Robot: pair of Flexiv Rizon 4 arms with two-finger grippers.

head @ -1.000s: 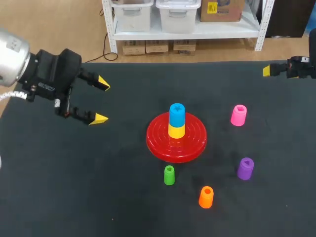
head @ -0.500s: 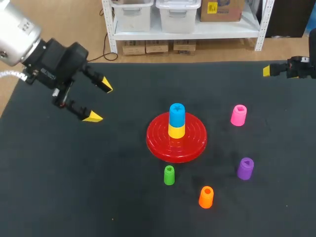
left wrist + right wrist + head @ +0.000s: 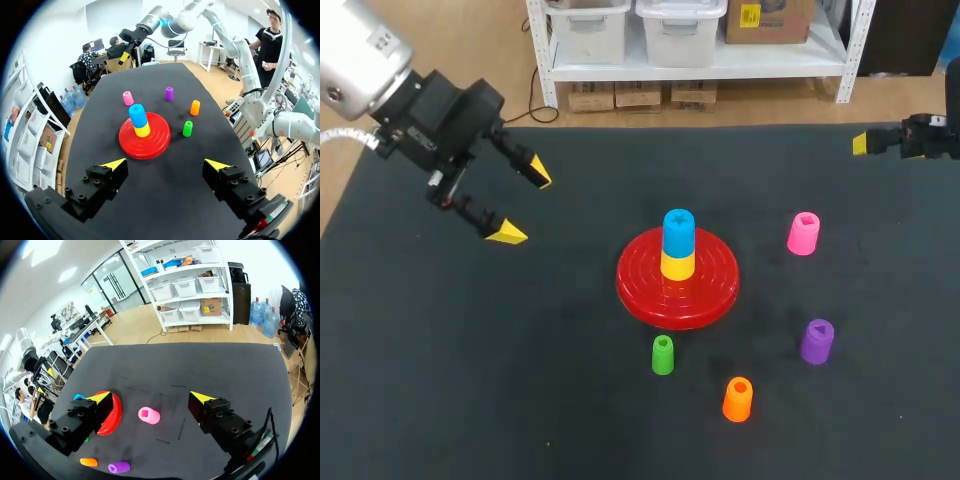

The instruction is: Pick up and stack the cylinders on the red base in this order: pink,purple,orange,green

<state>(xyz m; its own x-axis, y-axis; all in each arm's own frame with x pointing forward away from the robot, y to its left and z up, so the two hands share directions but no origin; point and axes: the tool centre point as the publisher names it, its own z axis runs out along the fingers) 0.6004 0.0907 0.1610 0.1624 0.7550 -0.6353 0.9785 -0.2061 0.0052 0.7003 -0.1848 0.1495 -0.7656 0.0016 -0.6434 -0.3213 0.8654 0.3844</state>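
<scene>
Right pincer (image 3: 150,398) wide open, empty. Pink plastic cylinder (image 3: 803,234) best gripped at sides, kept upright, set straight on round red base (image 3: 710,292).

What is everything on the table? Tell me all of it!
table: one, black, under everything
red base: one, red, middle
yellow cylinder: one, yellow, on the base
blue cylinder: one, blue, atop the yellow
pink cylinder: one, pink, right of base
purple cylinder: one, purple, near right
green cylinder: one, green, before the base
orange cylinder: one, orange, front, between green and purple
left gripper: one, yellow-tipped, open, far left
right gripper: one, yellow-tipped, open, far right
</scene>
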